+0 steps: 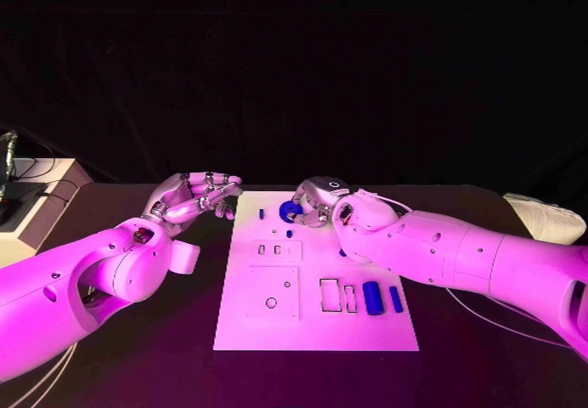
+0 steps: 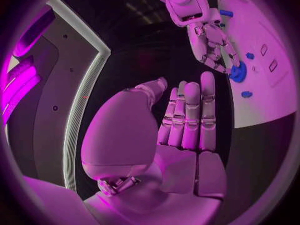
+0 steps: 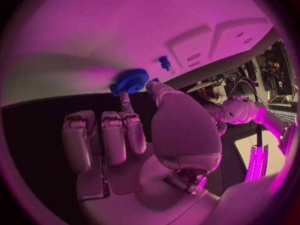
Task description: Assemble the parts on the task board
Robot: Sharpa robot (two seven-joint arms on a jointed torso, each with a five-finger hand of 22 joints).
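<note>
My right hand [image 1: 321,201] pinches a round blue toothed gear [image 3: 130,80] between thumb and fingertip at the far end of the flat white task board [image 1: 282,327]. My left hand [image 1: 193,197] hangs beside the board's far left corner, fingers loosely apart, holding nothing. Two blue cylindrical pegs [image 1: 381,298] lie near the board's right edge.

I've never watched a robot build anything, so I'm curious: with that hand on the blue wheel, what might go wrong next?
1. The right hand pinches the blue gear only with its fingertips, at the task board's far end; it might slip out.
2. A small blue peg stands close by; the fingers might knock it.
3. The left hand hovers open beside the board, so it probably couldn't catch a drop.
</note>
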